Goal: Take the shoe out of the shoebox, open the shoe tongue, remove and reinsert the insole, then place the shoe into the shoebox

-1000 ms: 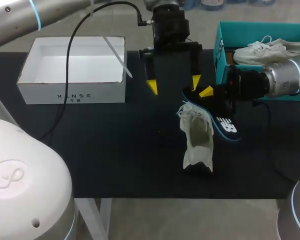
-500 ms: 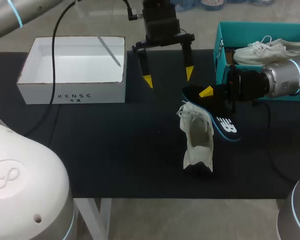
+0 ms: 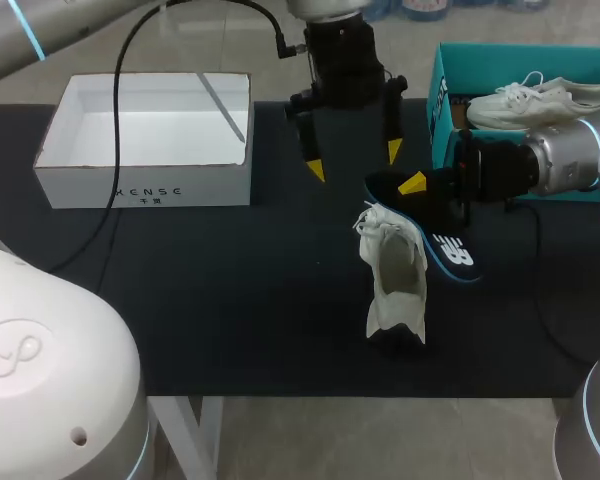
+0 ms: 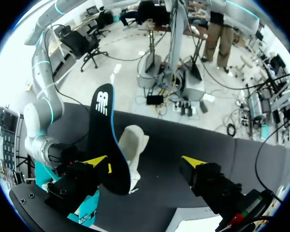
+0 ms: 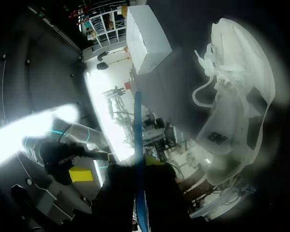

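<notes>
A white shoe [image 3: 395, 275] lies on the black table mat, its opening facing up. Just behind it my right gripper [image 3: 416, 190] is shut on the toe end of a black insole [image 3: 442, 232] with a blue edge, held on edge above the mat. In the right wrist view the insole [image 5: 139, 159] runs edge-on out from between the fingers, with the shoe [image 5: 237, 96] beside it. My left gripper [image 3: 353, 161] hangs open just behind the insole. In the left wrist view the insole [image 4: 106, 140] stands up beside one finger, in front of the shoe [image 4: 133, 150].
An open white box [image 3: 145, 140] stands at the back left. A teal shoebox [image 3: 450, 95] at the back right holds a second white shoe [image 3: 545, 100]. Bare mat lies in front and to the left of the shoe.
My left gripper drew back and turned, then came forward again toward the insole, staying open. The right gripper, the insole and the shoe have not moved.
</notes>
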{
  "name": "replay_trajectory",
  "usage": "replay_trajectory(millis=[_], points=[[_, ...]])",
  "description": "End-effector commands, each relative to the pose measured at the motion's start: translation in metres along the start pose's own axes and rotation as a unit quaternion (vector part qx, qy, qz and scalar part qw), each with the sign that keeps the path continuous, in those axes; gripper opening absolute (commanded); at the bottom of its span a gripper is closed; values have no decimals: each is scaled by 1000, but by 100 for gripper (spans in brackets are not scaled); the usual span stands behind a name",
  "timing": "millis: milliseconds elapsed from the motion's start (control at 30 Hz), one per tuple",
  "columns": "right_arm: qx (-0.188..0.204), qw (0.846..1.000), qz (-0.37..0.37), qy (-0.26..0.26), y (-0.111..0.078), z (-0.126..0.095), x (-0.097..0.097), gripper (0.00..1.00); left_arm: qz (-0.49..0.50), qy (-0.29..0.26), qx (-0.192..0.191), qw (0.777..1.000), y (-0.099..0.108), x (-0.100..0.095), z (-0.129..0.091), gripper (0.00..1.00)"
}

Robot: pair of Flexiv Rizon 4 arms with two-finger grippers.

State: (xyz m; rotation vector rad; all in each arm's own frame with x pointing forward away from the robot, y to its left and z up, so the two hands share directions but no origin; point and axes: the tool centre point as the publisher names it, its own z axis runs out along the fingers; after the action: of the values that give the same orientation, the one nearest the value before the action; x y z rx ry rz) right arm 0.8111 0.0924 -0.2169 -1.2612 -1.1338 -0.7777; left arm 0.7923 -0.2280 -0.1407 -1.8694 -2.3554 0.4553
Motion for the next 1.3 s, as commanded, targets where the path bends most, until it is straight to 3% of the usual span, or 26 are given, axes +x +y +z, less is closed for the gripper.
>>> replay_trajectory(millis=[33,200,400,1300], points=[[-1,1000,0,-1,-1,1,0,0,1,7,-17,1000,14,-2,-1,100],[-1,1000,0,-1,-1,1,0,0,-1,14,-43,999,38,-9,-6,100],[-1,1000,0,-1,-1,1,0,0,-2,14,-68,998,53,-11,-13,100],[-1,1000,0,-1,-1,1,0,0,-10,7,-74,997,55,-11,-12,100]])
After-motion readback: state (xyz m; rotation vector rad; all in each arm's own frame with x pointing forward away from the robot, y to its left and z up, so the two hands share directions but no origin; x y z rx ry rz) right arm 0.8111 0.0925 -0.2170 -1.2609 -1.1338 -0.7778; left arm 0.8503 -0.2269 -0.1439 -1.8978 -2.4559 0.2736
